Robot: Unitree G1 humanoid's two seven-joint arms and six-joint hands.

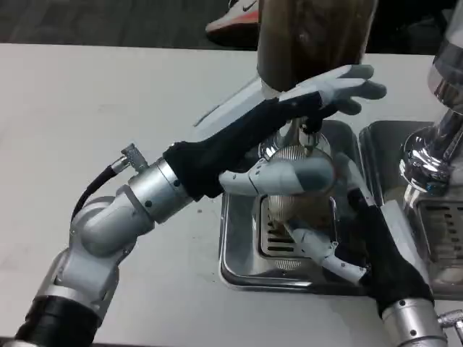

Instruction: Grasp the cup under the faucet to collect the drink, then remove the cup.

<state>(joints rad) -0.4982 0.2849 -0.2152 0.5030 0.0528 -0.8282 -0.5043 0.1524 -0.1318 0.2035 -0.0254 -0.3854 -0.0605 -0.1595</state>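
White tabletop (pixel 108 130) | right robot hand (pixel 340 246) grasping cup (pixel 300 217) under faucet (pixel 307 134), center frame | left robot hand (pixel 325 90) splayed on lever, holding nothing | filling looks underway, removal left

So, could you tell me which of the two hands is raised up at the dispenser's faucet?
The left hand; the right hand sits lower, over the steel drip tray.

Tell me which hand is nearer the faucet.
Left. The left hand reaches across the faucet, fingers up against it; the right hand sits lower, at the cup over the drip tray.
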